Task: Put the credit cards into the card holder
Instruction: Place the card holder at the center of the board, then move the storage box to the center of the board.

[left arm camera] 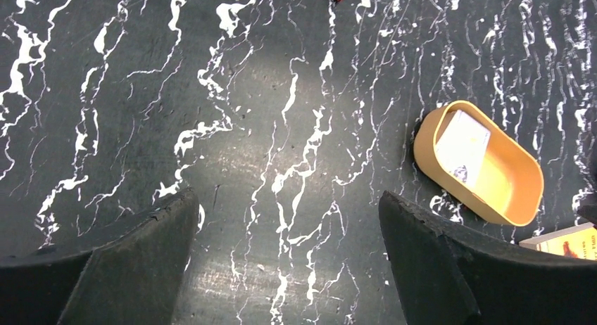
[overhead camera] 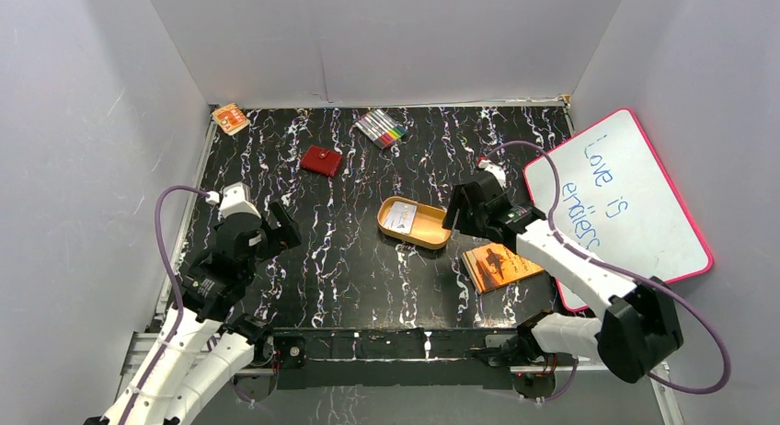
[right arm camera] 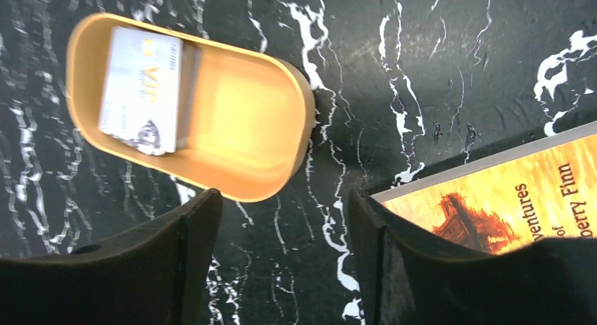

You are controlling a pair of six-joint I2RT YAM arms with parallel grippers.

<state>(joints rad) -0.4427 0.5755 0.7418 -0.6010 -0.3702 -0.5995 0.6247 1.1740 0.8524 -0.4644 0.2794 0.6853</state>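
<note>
The left end effector is shown with fingers apart and empty over bare desk. The card holder lies far and left of centre, cropped in the left wrist view. The credit cards lie in the orange tray; their number cannot be made out. The right end effector, parted and empty, is seen between the tray and the half-cropped book.

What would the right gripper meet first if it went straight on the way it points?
The right gripper would probably meet bare table, in the gap between the orange tray and the book. The tray's rim lies close beside one finger, and depth is unclear.
</note>
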